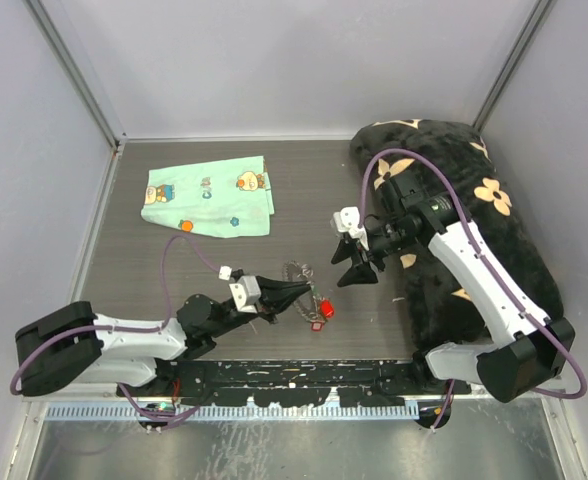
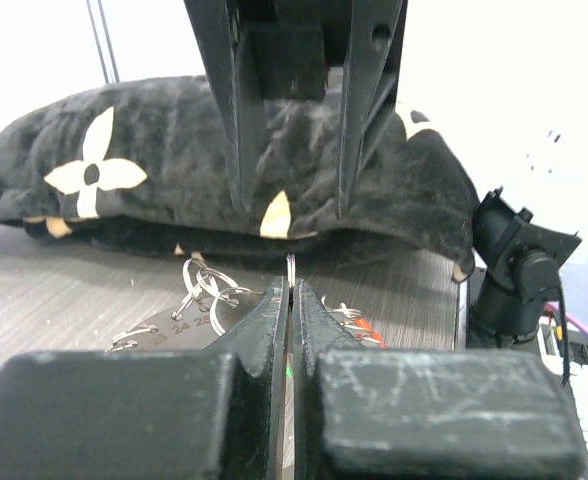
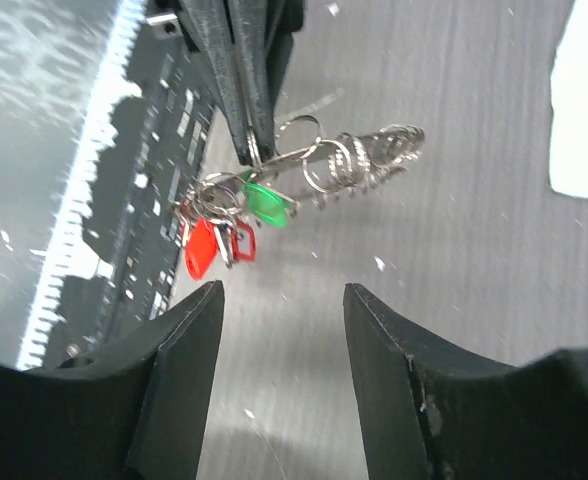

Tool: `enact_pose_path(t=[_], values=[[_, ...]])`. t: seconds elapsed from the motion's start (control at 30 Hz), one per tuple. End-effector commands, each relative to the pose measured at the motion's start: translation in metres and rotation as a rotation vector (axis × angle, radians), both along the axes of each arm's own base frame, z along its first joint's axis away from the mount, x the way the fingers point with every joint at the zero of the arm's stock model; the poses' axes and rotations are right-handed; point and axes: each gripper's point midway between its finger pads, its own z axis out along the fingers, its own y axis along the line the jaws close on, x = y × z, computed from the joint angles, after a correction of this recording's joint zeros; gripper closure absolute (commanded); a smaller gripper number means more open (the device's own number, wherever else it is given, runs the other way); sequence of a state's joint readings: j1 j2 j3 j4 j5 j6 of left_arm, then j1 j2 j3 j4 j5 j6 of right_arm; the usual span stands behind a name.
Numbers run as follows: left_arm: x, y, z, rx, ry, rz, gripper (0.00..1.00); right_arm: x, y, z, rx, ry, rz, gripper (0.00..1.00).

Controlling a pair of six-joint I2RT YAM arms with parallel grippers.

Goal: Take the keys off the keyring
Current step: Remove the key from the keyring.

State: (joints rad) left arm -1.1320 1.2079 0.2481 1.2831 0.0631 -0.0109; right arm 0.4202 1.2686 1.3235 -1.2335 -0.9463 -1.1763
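The keyring (image 1: 294,272) is a thin silver wire loop fringed with small rings, held up over mid-table. My left gripper (image 1: 307,291) is shut on its wire. In the left wrist view the wire (image 2: 291,268) sticks up from between the closed fingertips. Keys with red heads (image 1: 323,309) and a green head (image 3: 267,203) hang bunched at the near end of the keyring (image 3: 359,160). My right gripper (image 1: 354,266) stands open just right of the bunch, apart from it. In its own view the right gripper (image 3: 282,300) has nothing between its fingers, and the red keys (image 3: 202,248) lie ahead.
A mint-green cartoon-print cloth (image 1: 209,198) lies at the back left with a small orange piece (image 1: 186,226) at its edge. A big black cushion with cream flowers (image 1: 454,220) fills the right side, under the right arm. Walls close in the table.
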Motion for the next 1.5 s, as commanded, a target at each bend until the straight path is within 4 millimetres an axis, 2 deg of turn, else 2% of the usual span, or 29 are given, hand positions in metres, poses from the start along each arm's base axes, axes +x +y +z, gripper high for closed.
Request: enact_pose_path(t=[0.0,0.23,0.37,0.83,1.37,1.47], values=[[-0.014,0.013,0.058,-0.183,-0.1,-0.036,1.0,-0.021,0.021,0.033,0.276,0.069,0.103,0.43],[-0.026,0.018,0.083,-0.246,-0.136,-0.09,1.0,-0.035,0.028,0.062,0.402,0.109,0.158,0.47],[-0.03,0.02,0.095,-0.273,-0.15,-0.106,1.0,-0.042,0.029,0.069,0.45,0.131,0.183,0.56],[-0.037,0.014,0.115,-0.309,-0.165,-0.157,1.0,-0.053,0.029,0.069,0.502,0.153,0.216,0.61],[-0.036,0.005,0.116,-0.305,-0.152,-0.176,1.0,-0.064,0.036,0.065,0.501,0.167,0.264,0.68],[-0.036,0.004,0.116,-0.304,-0.148,-0.18,1.0,-0.065,0.037,0.065,0.499,0.168,0.269,0.72]])
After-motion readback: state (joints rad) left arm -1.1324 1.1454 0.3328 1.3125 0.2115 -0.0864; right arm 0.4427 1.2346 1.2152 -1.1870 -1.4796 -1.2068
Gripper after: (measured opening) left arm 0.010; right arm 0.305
